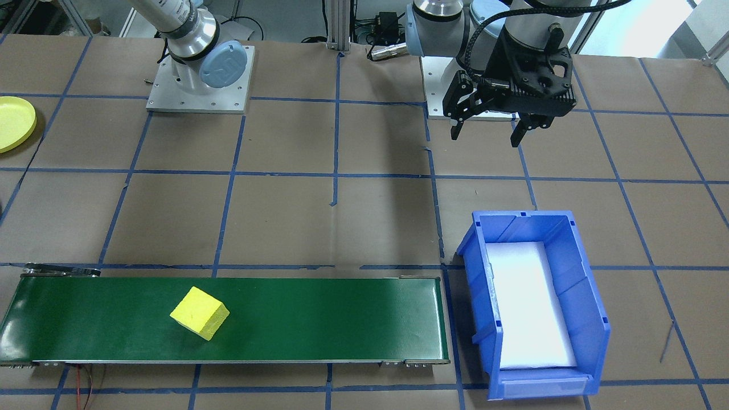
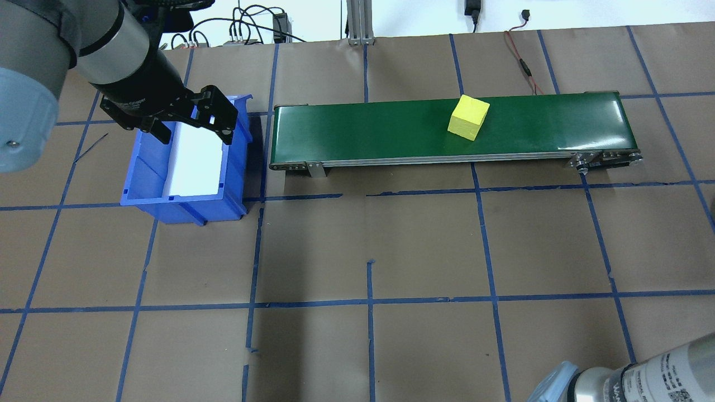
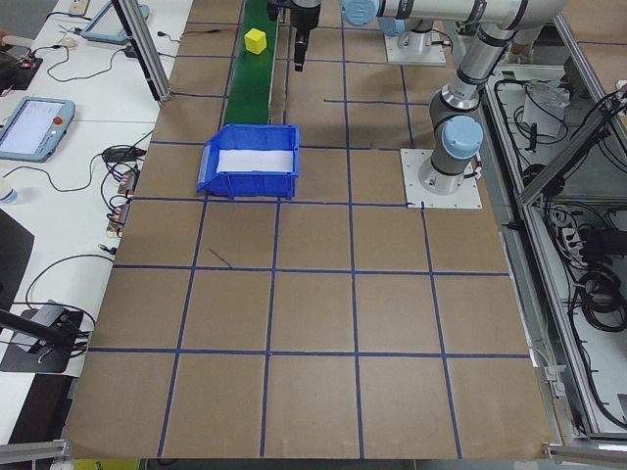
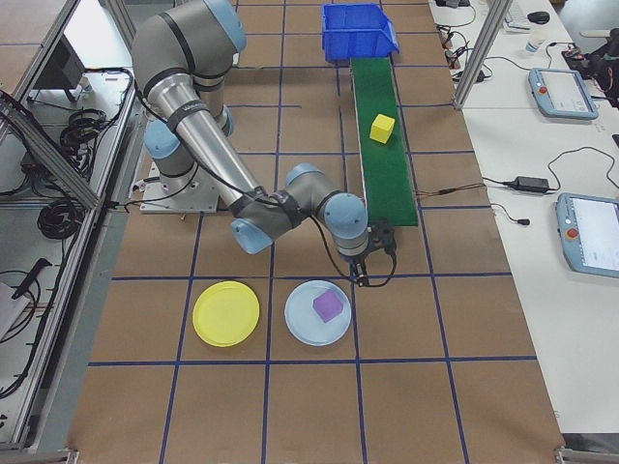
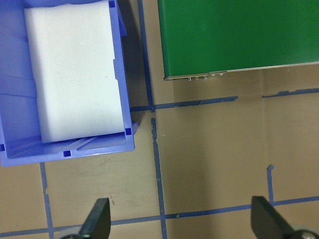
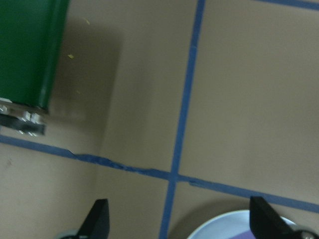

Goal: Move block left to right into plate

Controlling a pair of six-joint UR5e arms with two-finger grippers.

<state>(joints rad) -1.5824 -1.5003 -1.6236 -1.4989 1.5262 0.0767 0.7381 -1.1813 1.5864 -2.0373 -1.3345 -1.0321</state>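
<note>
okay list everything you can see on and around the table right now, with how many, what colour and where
block: 1, yellow, on the conveyor belt
conveyor belt: 1, green, along the table's far side from the robot
bin: 1, blue, white foam inside, off the belt's end on the robot's left
yellow plate: 1, empty, at the robot's right end of the table
pale blue plate: 1, beside the yellow plate
purple block: 1, on the pale blue plate
tablets: at least 2, on the side benches
left gripper: open, empty, hanging near the bin
right gripper: open, empty, above the pale blue plate's edge
</note>
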